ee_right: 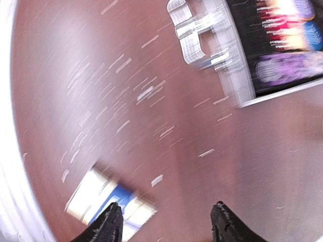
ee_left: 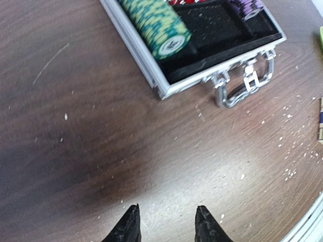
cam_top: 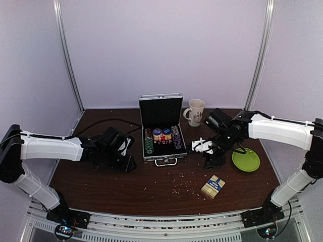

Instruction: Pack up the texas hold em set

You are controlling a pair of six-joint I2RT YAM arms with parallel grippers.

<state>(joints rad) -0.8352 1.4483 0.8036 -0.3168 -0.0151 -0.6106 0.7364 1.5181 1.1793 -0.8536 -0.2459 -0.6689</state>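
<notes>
The silver case [cam_top: 161, 132] stands open at the table's middle, lid upright, handle toward the near edge. Rows of coloured chips [cam_top: 148, 141] and tiny red dice lie in its black lining. It shows in the left wrist view [ee_left: 212, 75] with a green chip stack [ee_left: 156, 25], and blurred in the right wrist view [ee_right: 237, 65]. The blue-and-tan card box [cam_top: 213, 186] lies on the table to the case's front right and shows in the right wrist view [ee_right: 108, 201]. My left gripper [ee_left: 166, 222] is open and empty left of the case. My right gripper [ee_right: 166, 222] is open and empty, above the table beside the card box.
A cream mug [cam_top: 195, 112] stands right of the case lid. A green plate [cam_top: 246, 160] lies at the right, near my right arm. Pale crumbs are scattered over the brown table [cam_top: 101, 186] in front of the case.
</notes>
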